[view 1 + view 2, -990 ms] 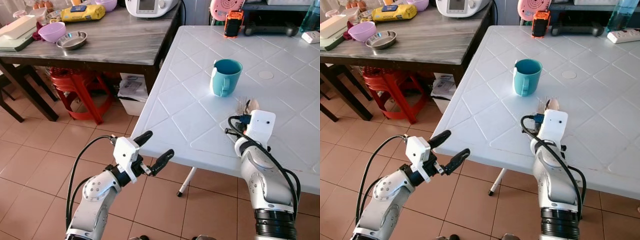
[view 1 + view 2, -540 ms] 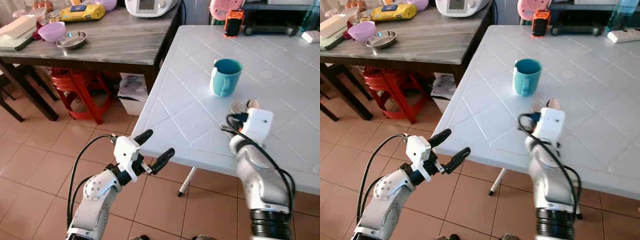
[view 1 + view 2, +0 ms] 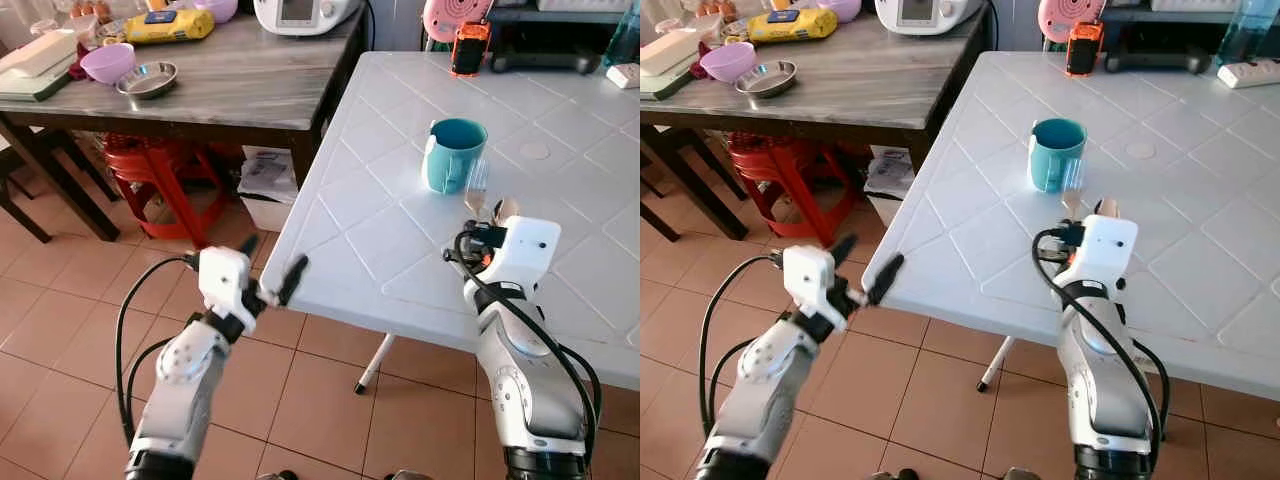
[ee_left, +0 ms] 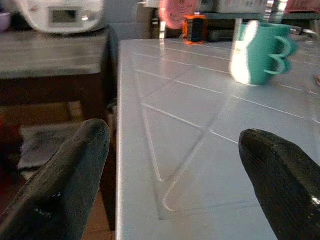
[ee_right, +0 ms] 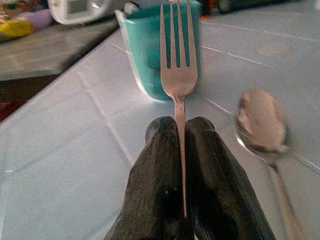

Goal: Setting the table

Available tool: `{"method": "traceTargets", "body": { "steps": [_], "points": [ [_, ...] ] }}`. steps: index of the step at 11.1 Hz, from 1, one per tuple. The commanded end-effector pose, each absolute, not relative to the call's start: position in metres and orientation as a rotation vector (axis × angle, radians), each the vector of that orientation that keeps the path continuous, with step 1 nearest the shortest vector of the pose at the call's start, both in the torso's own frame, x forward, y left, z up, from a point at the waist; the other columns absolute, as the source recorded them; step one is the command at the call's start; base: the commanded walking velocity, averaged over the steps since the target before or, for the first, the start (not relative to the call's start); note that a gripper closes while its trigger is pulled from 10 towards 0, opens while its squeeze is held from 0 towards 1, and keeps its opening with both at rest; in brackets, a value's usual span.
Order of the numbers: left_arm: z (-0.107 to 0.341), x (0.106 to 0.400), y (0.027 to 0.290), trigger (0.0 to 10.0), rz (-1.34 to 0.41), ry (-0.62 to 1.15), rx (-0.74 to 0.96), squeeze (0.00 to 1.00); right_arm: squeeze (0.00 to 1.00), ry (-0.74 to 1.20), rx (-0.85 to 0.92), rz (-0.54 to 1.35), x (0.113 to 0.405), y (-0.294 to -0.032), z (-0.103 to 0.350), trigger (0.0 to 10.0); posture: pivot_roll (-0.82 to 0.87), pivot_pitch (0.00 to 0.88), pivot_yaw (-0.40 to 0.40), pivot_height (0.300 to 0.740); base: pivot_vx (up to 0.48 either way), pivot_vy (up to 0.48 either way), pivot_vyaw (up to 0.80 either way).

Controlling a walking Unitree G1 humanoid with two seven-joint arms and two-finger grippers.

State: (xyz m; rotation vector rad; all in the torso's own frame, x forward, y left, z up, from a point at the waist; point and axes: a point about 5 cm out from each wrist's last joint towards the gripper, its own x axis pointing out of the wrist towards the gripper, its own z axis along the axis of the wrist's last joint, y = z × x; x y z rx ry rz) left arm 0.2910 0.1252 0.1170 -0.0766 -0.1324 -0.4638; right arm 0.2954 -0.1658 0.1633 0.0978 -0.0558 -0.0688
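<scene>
Since a second ago: left gripper (image 3: 268,270) swung up from below to the white plastic table's (image 3: 380,240) near corner, black fingers (image 4: 60,175) spread wide, holding nothing. Right gripper (image 5: 181,131) lifted, jaws clamped on a thin steel fork (image 5: 178,55), tines now visible ahead of the tips, pointing at the teal ceramic mug (image 3: 452,154). Just beside the closed jaws, a metal spoon (image 5: 262,122) flat on the tabletop. Bare tabletop between the open jaws and the mug; tiled floor (image 3: 70,330) past the edge.

Silver arms; white wrist housings; black cables; black fingers (image 5: 160,200).
</scene>
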Motion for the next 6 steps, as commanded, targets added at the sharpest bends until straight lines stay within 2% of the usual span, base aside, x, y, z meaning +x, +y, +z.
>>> {"method": "traceTargets", "body": {
  "steps": [1,3,6],
  "points": [
    [0.1129,0.2926,0.1300,10.0,-0.430,-0.102,-0.061,0.00,0.00,-0.101,0.092,-0.039,0.2939,-0.1593,0.1722,10.0,-0.12,0.093,0.117,0.740,0.000,0.000,0.00],
    [0.1131,0.2953,0.1258,10.0,-0.439,-0.097,-0.072,0.00,0.00,-0.099,0.101,-0.046,0.2956,-0.1595,0.1721,10.0,-0.12,0.091,0.115,0.740,0.000,0.000,0.00],
    [0.1124,0.2922,0.1202,10.0,-0.457,-0.102,-0.082,0.00,0.00,-0.098,0.116,-0.035,0.2949,-0.1581,0.1716,10.0,-0.12,0.093,0.115,0.740,0.000,0.362,-0.75]
  ]
}}
